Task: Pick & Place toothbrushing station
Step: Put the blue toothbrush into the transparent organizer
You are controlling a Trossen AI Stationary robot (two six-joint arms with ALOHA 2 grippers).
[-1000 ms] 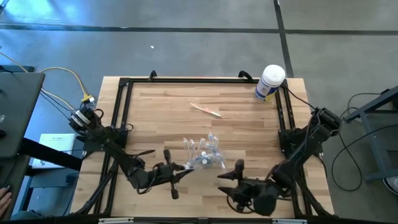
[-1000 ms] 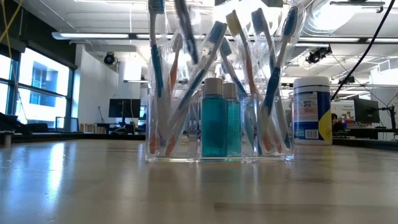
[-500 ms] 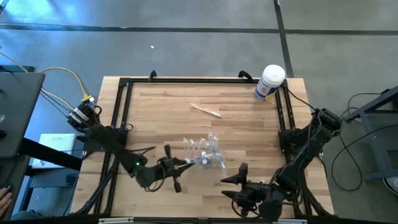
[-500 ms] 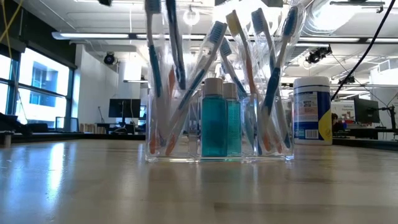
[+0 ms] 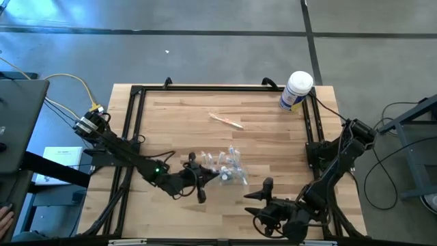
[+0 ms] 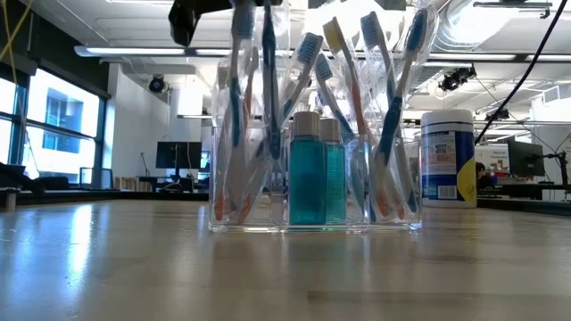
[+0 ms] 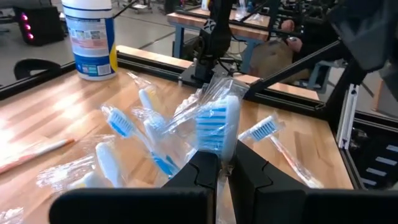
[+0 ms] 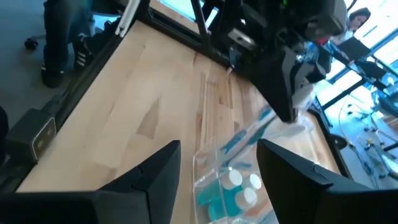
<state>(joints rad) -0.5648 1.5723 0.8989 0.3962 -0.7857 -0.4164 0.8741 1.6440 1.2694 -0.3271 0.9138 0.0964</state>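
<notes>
1. Near the middle of the tabletop (image 5: 177, 130) stands the toothbrushing station (image 5: 225, 167), a see-through plastic holder.
2. It holds wrapped toothbrushes standing at slants and three small bottles of blue-green liquid (image 6: 317, 169) with white caps, side by side at its middle.
3. My left gripper (image 5: 217, 175) sits at the station's left side, its fingers (image 7: 202, 171) pinched narrow on a wrapped blue toothbrush (image 7: 217, 121), bristle head up just past my fingertips.
4. From table height, that toothbrush (image 6: 268, 80) hangs nearly upright over the holder's left part, lower end among the other brushes.
5. My right gripper (image 5: 256, 196) hovers near the front edge, just right of the station and apart from it, fingers (image 8: 155, 174) half open, holding nothing.
6. A white tub with a blue label (image 5: 296, 91) stands upright at the far right corner.
7. A loose orange-and-white toothbrush (image 5: 226, 121) lies flat toward the far edge, well apart from the station.
</notes>
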